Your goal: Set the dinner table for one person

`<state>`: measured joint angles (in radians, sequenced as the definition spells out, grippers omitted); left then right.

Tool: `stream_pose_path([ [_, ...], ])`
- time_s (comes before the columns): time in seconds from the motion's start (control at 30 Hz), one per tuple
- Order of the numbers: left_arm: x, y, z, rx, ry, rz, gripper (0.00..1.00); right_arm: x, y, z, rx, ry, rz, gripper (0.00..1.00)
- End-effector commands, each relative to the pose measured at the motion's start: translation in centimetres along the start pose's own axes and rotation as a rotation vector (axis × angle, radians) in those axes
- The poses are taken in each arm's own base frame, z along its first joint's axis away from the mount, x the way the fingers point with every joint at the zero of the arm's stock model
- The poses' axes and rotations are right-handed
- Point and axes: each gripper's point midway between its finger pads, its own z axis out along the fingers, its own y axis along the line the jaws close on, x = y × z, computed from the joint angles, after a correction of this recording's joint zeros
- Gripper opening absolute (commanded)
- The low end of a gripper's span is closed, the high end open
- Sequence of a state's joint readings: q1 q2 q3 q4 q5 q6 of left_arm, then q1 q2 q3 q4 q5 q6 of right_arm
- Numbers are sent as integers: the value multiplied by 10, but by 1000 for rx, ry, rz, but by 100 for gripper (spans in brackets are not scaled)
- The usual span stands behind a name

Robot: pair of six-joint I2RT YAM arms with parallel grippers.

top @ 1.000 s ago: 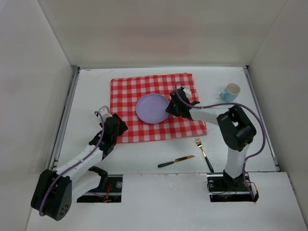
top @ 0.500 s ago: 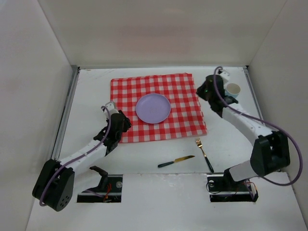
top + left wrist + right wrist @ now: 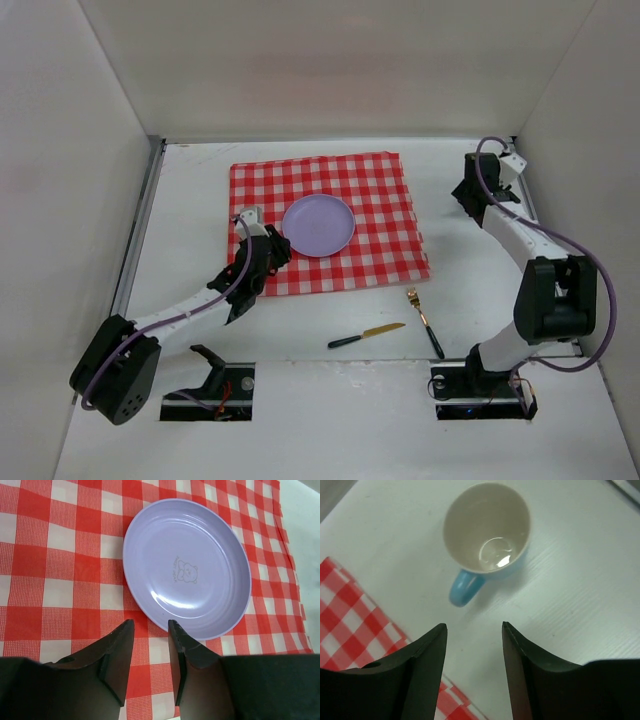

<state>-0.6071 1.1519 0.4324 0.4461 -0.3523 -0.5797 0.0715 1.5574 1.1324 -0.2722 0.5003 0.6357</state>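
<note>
Right wrist view showed the right pincer [image 3: 474, 626] wide and empty, mug [image 3: 487, 527] just ahead; left pincer [image 3: 151, 623] narrow, empty, plate [image 3: 187, 567] just ahead.

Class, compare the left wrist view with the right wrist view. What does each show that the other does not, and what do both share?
Left wrist only: a purple plate, printed with a small bear, lying on the checked cloth ahead of the left gripper. Right wrist only: an empty blue mug standing on the white table ahead of the right gripper. Both: the checked cloth, and the view's own gripper with its jaws apart and nothing between them.
</note>
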Motion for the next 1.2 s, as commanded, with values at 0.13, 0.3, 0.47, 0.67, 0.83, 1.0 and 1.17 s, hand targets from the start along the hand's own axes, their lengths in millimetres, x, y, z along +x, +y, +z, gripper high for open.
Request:
stream_pose_path([
  [0.13,-7,-11,1,44,-43,5,32,-56,-30,11,111,-106,84,56],
  [0.3,-7,-8,2,37,-43,2,32,-58,-40,31,153,-86,88,54],
  [0.47,-5,-5,4,28,-36,-3,32,-64,-39,49,164,-58,104,48],
  [0.67,-7,-3,4,30,-40,-13,32,-58,-49,61,198,-28,96,48],
  [0.83,-3,-1,7,20,-29,-10,32,-38,-49,75,188,29,93,43],
  [1.0,-2,-1,8,18,-29,-14,33,-34,-50,80,179,40,107,33],
  [1.17,-1,1,9,13,-25,-15,33,-43,-51,77,172,20,121,21],
])
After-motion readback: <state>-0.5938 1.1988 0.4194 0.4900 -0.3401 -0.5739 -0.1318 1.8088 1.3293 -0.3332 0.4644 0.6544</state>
